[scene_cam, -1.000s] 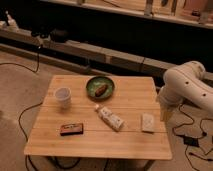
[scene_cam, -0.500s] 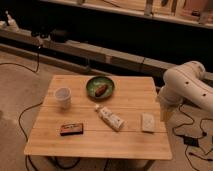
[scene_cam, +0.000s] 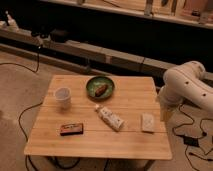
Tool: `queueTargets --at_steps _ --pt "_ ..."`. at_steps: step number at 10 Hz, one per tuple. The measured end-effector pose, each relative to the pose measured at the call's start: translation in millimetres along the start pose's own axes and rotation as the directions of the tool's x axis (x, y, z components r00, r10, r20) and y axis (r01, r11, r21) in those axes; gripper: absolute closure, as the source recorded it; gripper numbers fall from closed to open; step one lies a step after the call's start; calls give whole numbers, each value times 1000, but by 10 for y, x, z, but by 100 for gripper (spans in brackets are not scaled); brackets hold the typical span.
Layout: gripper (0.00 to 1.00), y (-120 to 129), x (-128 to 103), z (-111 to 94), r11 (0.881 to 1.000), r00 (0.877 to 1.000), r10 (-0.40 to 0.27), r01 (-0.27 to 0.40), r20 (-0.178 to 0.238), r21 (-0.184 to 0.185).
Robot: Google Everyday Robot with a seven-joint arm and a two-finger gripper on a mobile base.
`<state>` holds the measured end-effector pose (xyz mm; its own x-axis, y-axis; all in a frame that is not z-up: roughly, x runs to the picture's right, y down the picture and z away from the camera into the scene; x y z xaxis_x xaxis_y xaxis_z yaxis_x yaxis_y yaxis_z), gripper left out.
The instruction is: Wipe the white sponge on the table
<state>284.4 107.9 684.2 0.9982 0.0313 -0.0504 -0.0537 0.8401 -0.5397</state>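
While my gripper (scene_cam: 164,113) hangs just off the right edge of the table (scene_cam: 131,146), the white sponge (scene_cam: 147,122) lies flat on the planks.
Sponge: near the table's right edge, just left of my gripper, apart from it. Gripper state: cannot tell from this view, nor whether it holds anything. A white tube (scene_cam: 110,118) lies slanted mid-table, left of the sponge. A green plate (scene_cam: 90,84) with a brown item (scene_cam: 101,89) sits at the far side, a white cup (scene_cam: 62,96) at far left, a dark flat packet (scene_cam: 71,129) near left. My white arm (scene_cam: 187,89) stands right of the table.
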Motion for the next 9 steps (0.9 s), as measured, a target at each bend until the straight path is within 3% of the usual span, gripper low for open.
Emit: queueTargets --at_steps 3,5,6,7,8,9 --pt "35 -4 -6 0 1000 1000 -26 27 -5 5" --pt "35 -14 -50 18 992 992 -128 128 2 19" --pt "35 -24 -86 37 979 980 -200 200 14 32" --pt "35 -39 -135 71 957 957 -288 286 38 54" --pt "35 -54 -196 110 927 925 -371 365 75 83" --pt "35 -72 -264 155 893 884 -447 433 132 122"
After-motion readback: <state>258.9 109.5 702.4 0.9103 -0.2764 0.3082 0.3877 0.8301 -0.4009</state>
